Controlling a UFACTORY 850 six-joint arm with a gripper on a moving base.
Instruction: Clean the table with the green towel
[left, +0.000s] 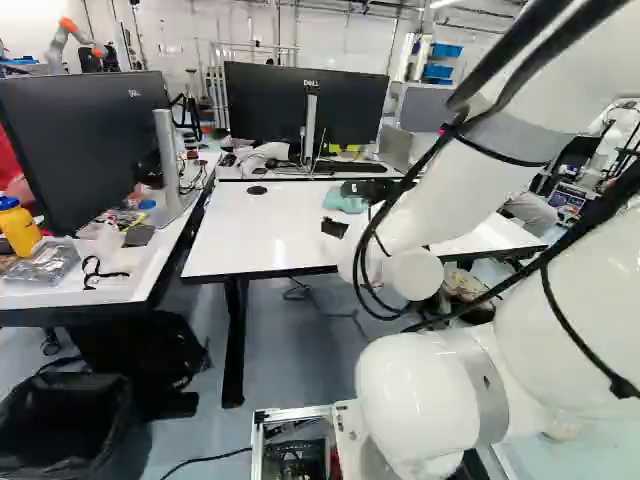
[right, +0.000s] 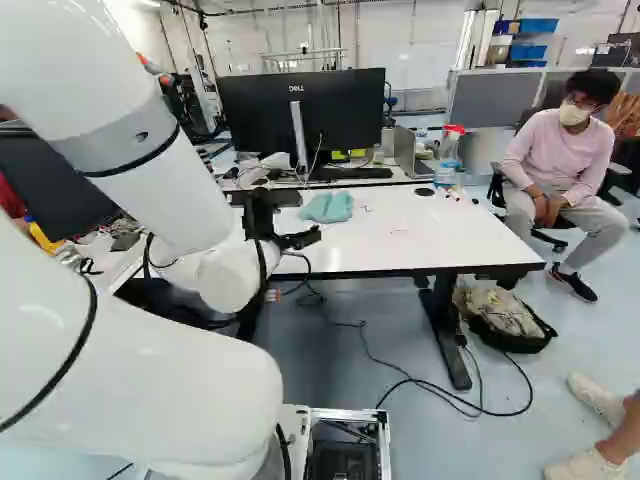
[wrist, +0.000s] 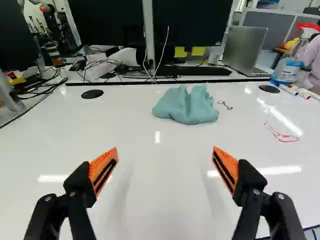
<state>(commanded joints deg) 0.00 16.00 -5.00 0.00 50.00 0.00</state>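
Over the near part of the white table (right: 440, 235), my gripper (right: 300, 240) reaches out in the right base view. In the wrist view the gripper (wrist: 165, 167) is open, its orange-padded fingers wide apart with nothing between them. The green towel (wrist: 187, 105) lies crumpled on the table, ahead of the fingers and not touched by them. Beside the towel is a small dark squiggle (wrist: 225, 105), and farther to that side a red mark (wrist: 281, 134) on the white surface.
Behind the table stand monitors (right: 300, 115), a keyboard (wrist: 195, 71), a laptop (wrist: 245, 50) and a spray bottle (wrist: 287, 67) near some markers. A side desk (left: 150, 260) with another monitor is at the left base view's left. Another robot (left: 70, 40) stands far back.
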